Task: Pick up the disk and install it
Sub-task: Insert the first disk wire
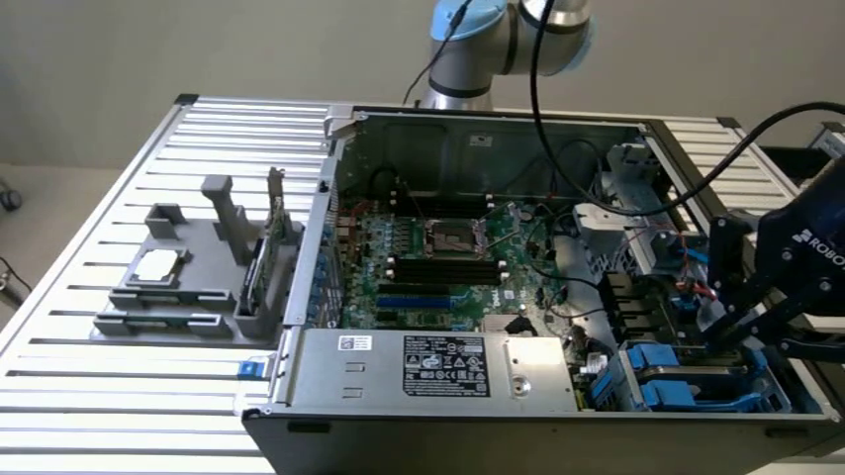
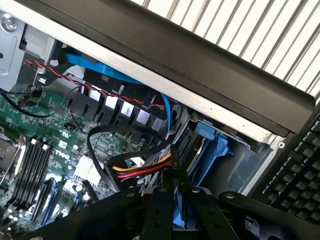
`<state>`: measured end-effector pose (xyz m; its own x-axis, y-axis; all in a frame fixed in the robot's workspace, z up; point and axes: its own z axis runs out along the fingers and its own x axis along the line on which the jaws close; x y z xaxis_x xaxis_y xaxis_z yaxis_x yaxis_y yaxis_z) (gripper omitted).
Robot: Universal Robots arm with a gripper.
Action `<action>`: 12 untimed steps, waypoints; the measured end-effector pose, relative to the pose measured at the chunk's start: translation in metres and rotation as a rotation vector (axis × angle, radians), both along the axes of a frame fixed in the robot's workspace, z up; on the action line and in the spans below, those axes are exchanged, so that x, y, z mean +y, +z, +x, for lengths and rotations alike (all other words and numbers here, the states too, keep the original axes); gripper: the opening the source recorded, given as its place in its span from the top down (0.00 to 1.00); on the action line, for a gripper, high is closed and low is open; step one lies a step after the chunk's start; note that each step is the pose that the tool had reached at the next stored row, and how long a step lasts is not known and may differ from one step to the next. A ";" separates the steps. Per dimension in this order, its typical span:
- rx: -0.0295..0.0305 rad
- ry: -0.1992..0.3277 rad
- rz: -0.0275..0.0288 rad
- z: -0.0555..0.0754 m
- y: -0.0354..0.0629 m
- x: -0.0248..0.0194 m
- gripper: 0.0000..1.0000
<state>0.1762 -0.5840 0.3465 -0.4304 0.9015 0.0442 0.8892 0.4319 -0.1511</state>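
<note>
The disk [image 2: 178, 216] stands on edge between my fingers, its blue plastic carrier [image 2: 212, 150] reaching down into the drive bay at the corner of the open computer case. My gripper [image 2: 176, 201] is shut on it, one black finger [image 2: 157, 215] on each side. In the exterior view my gripper [image 1: 726, 338] hangs low over the bay at the case's front, on the exterior view's right, just above the blue carrier and silver metal [image 1: 687, 381] there. Most of the disk's face is hidden by the fingers and the bay walls.
A red, yellow and black cable bundle [image 2: 142, 170] lies right beside the bay. The green motherboard [image 1: 436, 247] fills the case's middle, with the long grey box with a sticker [image 1: 436, 366] at the front. A small silver chip [image 1: 156, 265] rests on grey fixtures on the slatted table [image 1: 79, 396].
</note>
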 end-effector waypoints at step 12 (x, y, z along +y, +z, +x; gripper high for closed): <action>-0.0011 -0.042 -0.0405 0.000 0.0024 0.0072 0.84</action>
<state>0.1762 -0.5769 0.3489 -0.3925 0.9197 0.0069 0.9064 0.3880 -0.1667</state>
